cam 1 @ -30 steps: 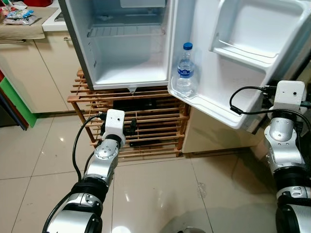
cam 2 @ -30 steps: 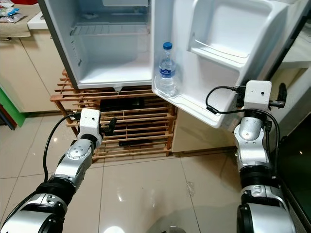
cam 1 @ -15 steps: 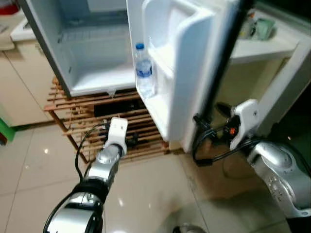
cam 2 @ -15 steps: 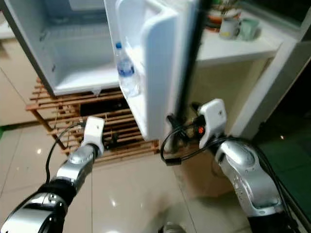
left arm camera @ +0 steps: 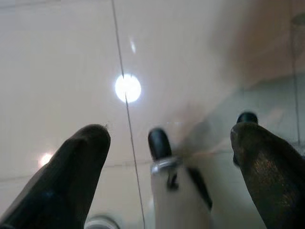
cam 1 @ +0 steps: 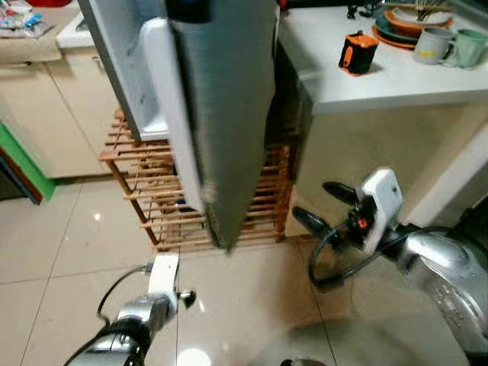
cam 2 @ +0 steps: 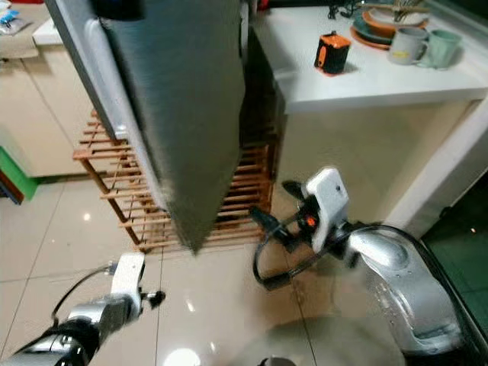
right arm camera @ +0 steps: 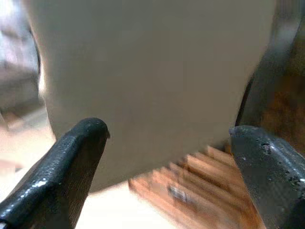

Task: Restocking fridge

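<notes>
Fridge door (cam 1: 229, 114) swung partway shut since a moment ago, bottle now hidden, presumably still racked inside. Right gripper (cam 1: 314, 206) spread, empty, just beside door; left gripper (left arm camera: 167, 157) open, low over floor. Restocking apparently finishing.

Bright indoor light, glare spots on glossy floor (cam 1: 194, 357), heavy motion blur.

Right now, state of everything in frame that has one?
Grey fridge door: partly swung, fridge not closed.
Right gripper: open, empty, beside the door's outer face.
Left gripper: open, empty, low over the floor.
Two pale mugs: upright on the white counter.
Wooden slatted rack: standing under the fridge.
</notes>
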You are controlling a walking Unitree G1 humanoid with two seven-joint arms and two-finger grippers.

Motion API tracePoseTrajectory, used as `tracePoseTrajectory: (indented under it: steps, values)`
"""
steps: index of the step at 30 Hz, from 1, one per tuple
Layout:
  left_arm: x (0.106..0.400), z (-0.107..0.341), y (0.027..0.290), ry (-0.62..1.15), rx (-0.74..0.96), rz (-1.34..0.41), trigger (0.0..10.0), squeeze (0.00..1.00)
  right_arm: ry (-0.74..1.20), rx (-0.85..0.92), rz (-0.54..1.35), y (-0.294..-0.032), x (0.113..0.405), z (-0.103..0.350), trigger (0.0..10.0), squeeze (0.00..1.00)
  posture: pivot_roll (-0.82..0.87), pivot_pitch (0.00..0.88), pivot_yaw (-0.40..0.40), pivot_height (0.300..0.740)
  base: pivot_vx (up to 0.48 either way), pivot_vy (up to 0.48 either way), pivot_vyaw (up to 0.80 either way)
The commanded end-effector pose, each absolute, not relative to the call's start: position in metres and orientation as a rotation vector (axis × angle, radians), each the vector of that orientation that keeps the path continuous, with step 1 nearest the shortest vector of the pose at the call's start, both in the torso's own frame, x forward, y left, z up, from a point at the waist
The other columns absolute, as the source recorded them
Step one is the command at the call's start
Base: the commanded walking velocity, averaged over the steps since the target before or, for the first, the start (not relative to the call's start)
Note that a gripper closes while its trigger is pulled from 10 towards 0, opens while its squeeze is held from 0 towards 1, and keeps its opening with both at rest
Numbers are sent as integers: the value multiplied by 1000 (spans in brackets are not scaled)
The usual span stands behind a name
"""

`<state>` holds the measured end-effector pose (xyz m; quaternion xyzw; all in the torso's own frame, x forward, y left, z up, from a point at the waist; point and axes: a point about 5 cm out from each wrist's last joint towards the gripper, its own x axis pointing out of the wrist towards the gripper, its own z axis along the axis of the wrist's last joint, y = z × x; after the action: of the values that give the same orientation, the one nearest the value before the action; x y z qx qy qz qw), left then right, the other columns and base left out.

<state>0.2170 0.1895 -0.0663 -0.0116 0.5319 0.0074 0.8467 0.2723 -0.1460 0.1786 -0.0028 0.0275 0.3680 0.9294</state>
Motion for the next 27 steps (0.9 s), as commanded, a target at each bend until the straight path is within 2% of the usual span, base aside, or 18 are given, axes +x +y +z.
tracePoseTrajectory:
  steps: [1, 2, 3, 4, 6, 8, 11, 12, 13, 16, 19, 23, 24, 27]
  values:
    - [214, -67, 196, 1130, -15, 39, 10000, 0, 15, 2, 766, -135, 278, 187, 10000, 0, -167, 0, 61, 740, 0, 0, 0]
    - [210, -69, 198, 1139, -10, 48, 10000, 0, -1, 13, 777, -128, 283, 191, 10000, 0, -167, 0, 61, 740, 0, 0, 0]
    - [205, -73, 197, 1149, -4, 57, 10000, 0, -38, 24, 822, -103, 296, 198, 10000, 0, -141, 0, 58, 740, 0, 0, 0]
    - [205, -73, 197, 1149, -4, 57, 10000, 0, -38, 24, 822, -103, 296, 198, 10000, 0, -141, 0, 58, 740, 0, 0, 0]
    - [209, -71, 193, 1117, 10, 46, 10000, 0, -77, 44, 873, -73, 311, 208, 10000, 0, -129, 0, 50, 740, 0, 0, 0]
    - [229, -61, 187, 1003, 62, 24, 10000, 0, -105, 56, 904, -47, 325, 218, 10000, 0, -95, 0, 34, 740, 0, 0, 0]
    - [259, -39, 181, 798, 154, 2, 10000, 0, -138, 22, 891, -31, 336, 228, 10000, 0, -70, 0, 15, 740, 0, 0, 0]
    - [277, -20, 182, 641, 208, -13, 10000, 0, -150, -9, 840, -33, 340, 228, 10000, 0, -55, 0, -3, 740, 0, 0, 0]
    - [277, -20, 182, 641, 208, -13, 10000, 0, -150, -9, 840, -33, 340, 228, 10000, 0, -55, 0, -3, 740, 0, 0, 0]
    - [312, 37, 170, 232, 258, -81, 10000, 0, -178, -72, 632, -53, 349, 220, 10000, 0, -52, 0, -10, 740, 0, 0, 0]
    - [327, 115, 131, -153, 238, -203, 10000, 0, -103, -79, 403, -87, 348, 180, 10000, 0, -75, 0, 11, 740, 0, 0, 0]
    - [328, 143, 113, -277, 188, -256, 10000, 0, -78, -78, 318, -104, 342, 163, 10000, 0, -93, 0, 28, 740, 0, 0, 0]
    - [330, 163, 106, -352, 158, -270, 10000, 0, -49, -71, 267, -118, 337, 152, 10000, 0, -111, 0, 40, 740, 292, 0, 0]
    - [339, 182, 106, -397, 113, -224, 10000, 0, -31, -58, 215, -133, 331, 144, 10000, 0, -128, 0, 49, 740, 325, 354, 0]
